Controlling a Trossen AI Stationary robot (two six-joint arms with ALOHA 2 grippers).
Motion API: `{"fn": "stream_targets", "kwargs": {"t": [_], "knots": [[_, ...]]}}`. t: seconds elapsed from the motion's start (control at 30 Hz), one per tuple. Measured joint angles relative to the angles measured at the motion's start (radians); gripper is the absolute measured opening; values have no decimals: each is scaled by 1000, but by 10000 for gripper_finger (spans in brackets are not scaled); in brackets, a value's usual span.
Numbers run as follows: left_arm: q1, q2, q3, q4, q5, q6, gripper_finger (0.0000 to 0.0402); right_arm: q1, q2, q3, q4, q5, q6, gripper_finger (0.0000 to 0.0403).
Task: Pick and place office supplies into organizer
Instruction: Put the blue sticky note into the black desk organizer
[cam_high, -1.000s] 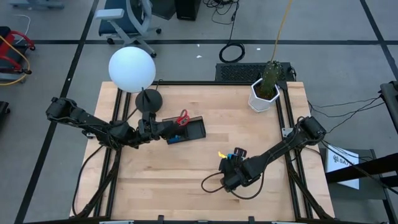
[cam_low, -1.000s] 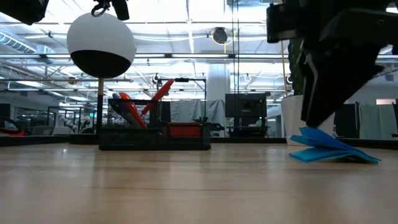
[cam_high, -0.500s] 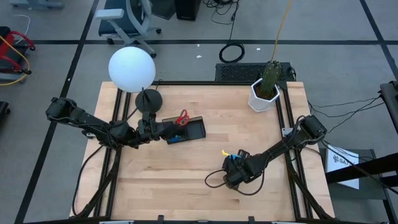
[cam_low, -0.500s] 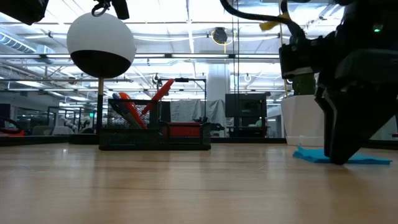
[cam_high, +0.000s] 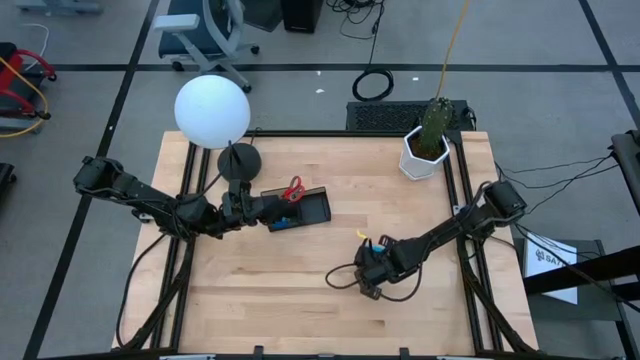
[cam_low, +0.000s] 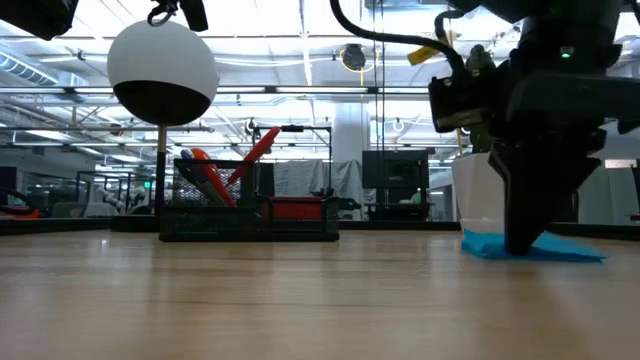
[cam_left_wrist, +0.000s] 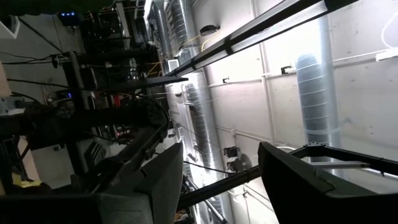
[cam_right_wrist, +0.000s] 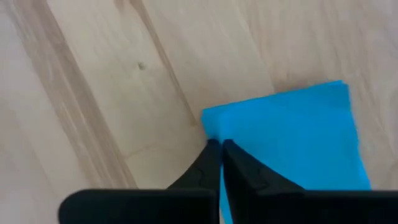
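- At the left of the table we see the left gripper (cam_high: 262, 209) held high just beside the organizer's near-left end; its wrist view looks up at the ceiling with the two fingers (cam_left_wrist: 155, 180) set apart, so the jaws stand open and hold nothing.
- Next comes the organizer (cam_high: 312, 208), a black tray left of the table's centre; the red-handled scissors (cam_high: 293, 189) stand in its far-left part, with something blue at its near-left end.
- Behind it stands a lamp (cam_high: 212, 111) with a white globe.
- Right of centre, the right gripper (cam_high: 368, 278) is down at the tabletop, its fingertips pinched together on the edge of the blue square notepad (cam_right_wrist: 298, 137), which lies flat on the wood (cam_low: 530, 247), well apart from the organizer.
- At the far right corner stands a white plant pot (cam_high: 424, 152).
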Motion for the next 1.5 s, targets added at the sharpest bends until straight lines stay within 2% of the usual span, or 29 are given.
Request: {"fn": "stream_targets", "kwargs": {"t": [0.2, 0.4, 0.67, 0.93, 1.17, 1.3, 1.5], "knots": [[0, 0, 0, 0, 0, 19, 212, -26, -121, 0, -14, 30, -41, 0], [0, 0, 0, 0, 0, 25, 212, -56, -246, 1, -15, 115, -51, 0], [0, 0, 0, 0, 0, 25, 212, -145, -348, 2, 69, 163, -168, 0], [0, 0, 0, 1, -1, 20, 212, -275, -348, 2, 239, 156, -326, 0], [0, 0, 0, 5, -22, 19, 212, -370, -347, 2, 283, 111, -417, 0], [5, 0, 0, 5, -23, 19, 212, -411, -314, 3, 357, 51, -481, 0], [20, 0, 0, 10, -23, 16, 212, -439, -210, 4, 475, -2, -491, 0]]}}
